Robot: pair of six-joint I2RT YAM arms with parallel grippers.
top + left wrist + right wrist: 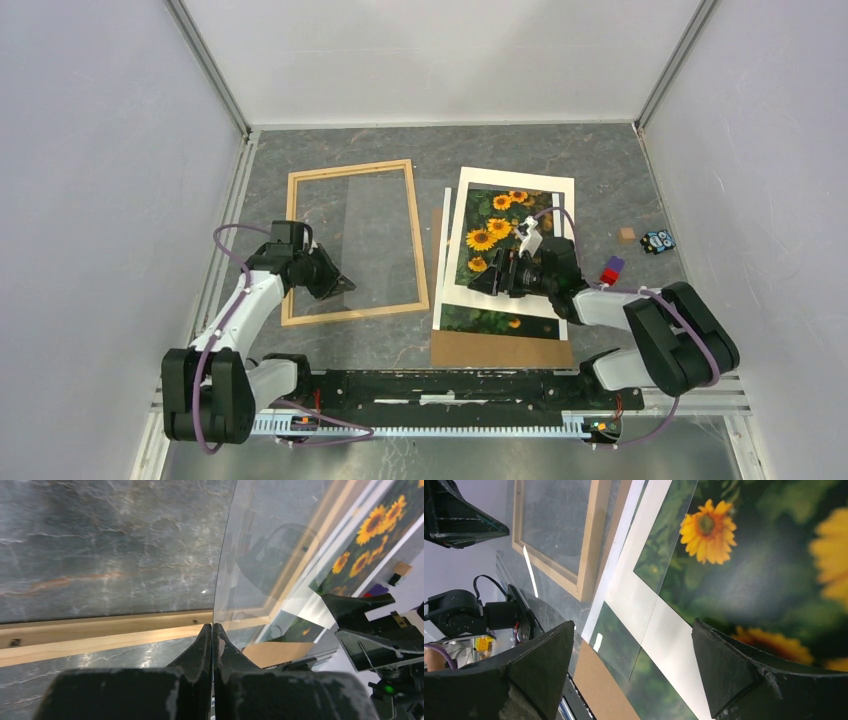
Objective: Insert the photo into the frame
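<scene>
While the left gripper [212, 628] is pinching a pane [270, 555] beside the photo [492, 218], the right gripper [633, 625] is gaping; I am choosing the limp paper's edge.

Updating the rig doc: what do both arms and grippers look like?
Both the left arm and right arm: white links, bulky black joints, purple cable looped alongside. The left gripper and right gripper: matte black wedge fingers, scuffed edges.

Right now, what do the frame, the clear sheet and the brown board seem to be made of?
The frame: light unpainted wood, matte; grain shows. The clear sheet pinched in the left gripper: glass or acrylic, glossy; it shows reflections, I cannot tell which. The brown board: probably cardboard or fibreboard, matte.
</scene>
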